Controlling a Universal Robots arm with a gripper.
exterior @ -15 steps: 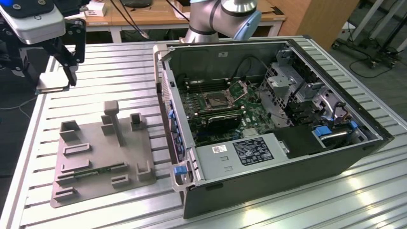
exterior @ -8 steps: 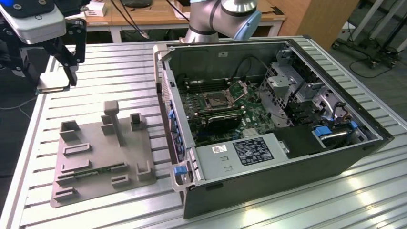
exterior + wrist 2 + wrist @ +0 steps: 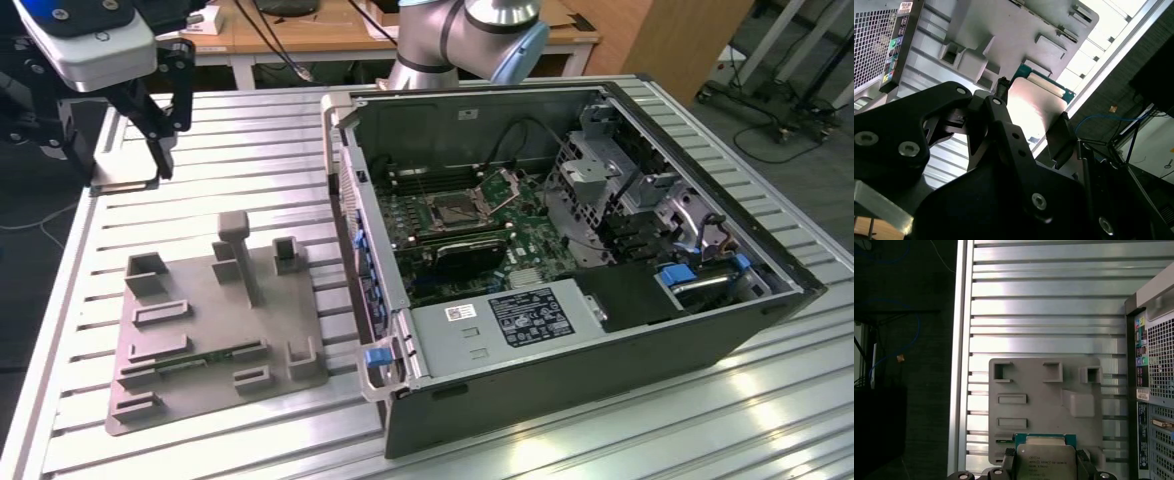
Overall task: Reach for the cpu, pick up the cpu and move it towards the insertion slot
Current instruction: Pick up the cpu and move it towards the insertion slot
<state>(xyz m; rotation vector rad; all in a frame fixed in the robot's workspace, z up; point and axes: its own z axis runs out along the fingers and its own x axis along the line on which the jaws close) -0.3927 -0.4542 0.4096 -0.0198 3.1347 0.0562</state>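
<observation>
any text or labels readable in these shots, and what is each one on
No text here is legible enough to quote.
Print on the metal top of the cpu, held in the pincer: too small to read.
Labels on the power supply: too small to read.
Stickers on the rear panel of the computer case: blurred.
</observation>
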